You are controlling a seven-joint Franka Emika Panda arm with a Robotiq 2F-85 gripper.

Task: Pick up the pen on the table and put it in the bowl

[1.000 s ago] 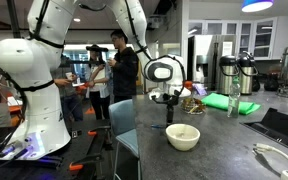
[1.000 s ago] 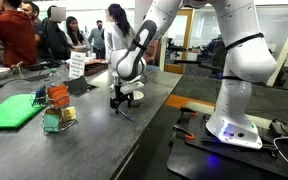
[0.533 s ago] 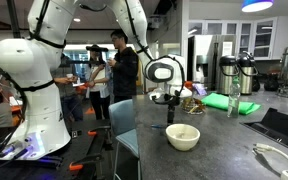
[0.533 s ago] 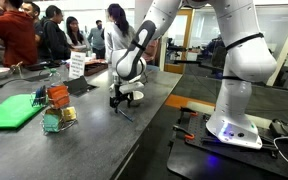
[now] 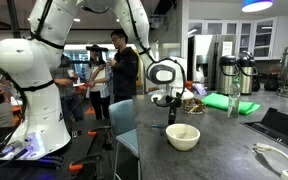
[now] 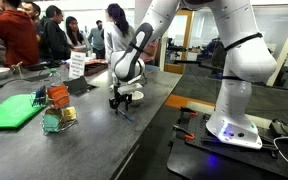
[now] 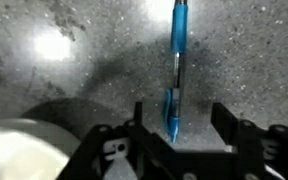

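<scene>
Where it lies, the pen [image 7: 177, 65] (slim, straight) looks blue.

bystanders [image 5: 124, 62], steel carafes [image 5: 227, 72], green mat [image 6: 12, 110]

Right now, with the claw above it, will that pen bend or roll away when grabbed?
Probably stiff: the pen lies dead straight on the table. It looks thin and round on a smooth top, so a one-sided nudge might roll it. The open gripper straddles it, so closing evenly should trap it.
</scene>
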